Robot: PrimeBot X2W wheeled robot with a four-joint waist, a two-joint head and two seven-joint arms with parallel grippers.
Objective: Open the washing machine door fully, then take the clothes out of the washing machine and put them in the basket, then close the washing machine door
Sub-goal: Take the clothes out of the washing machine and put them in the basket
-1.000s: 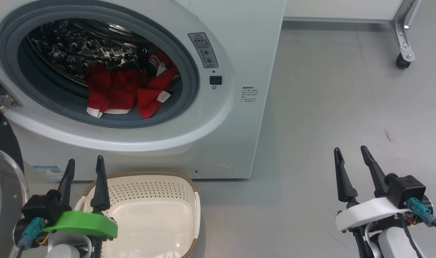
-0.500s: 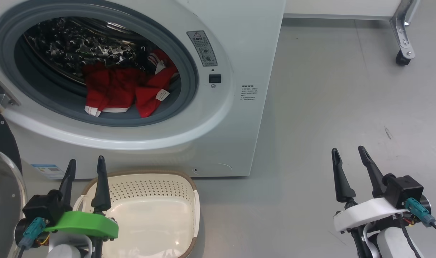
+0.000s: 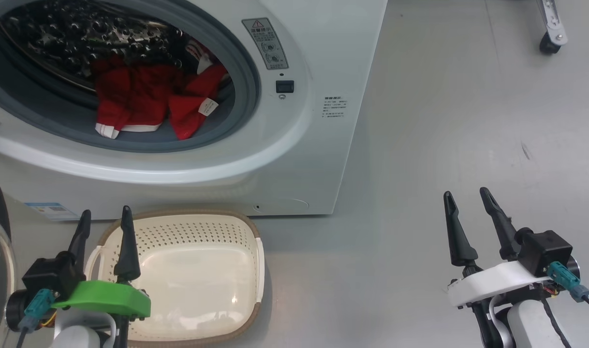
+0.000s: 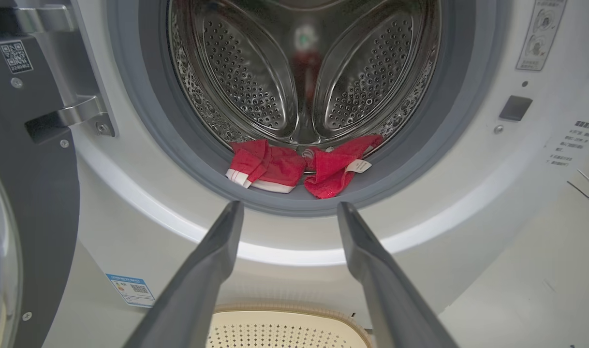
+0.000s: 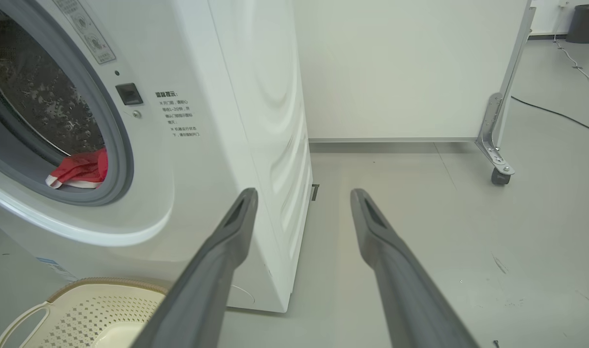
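Grey floor (image 3: 420,121); washing machine door (image 4: 33,217) open, left. Clothes (image 3: 130,96) at drum (image 4: 256,72) front edge, basket (image 3: 188,232) just before washing machine (image 3: 318,159). Left gripper (image 3: 106,211), right gripper (image 3: 465,192): fingers wide, holding nothing.

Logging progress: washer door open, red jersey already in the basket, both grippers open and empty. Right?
Not quite. The head view shows the red jersey in the washing machine drum; the basket holds nothing. The door is open, and the left gripper and right gripper are open and empty.
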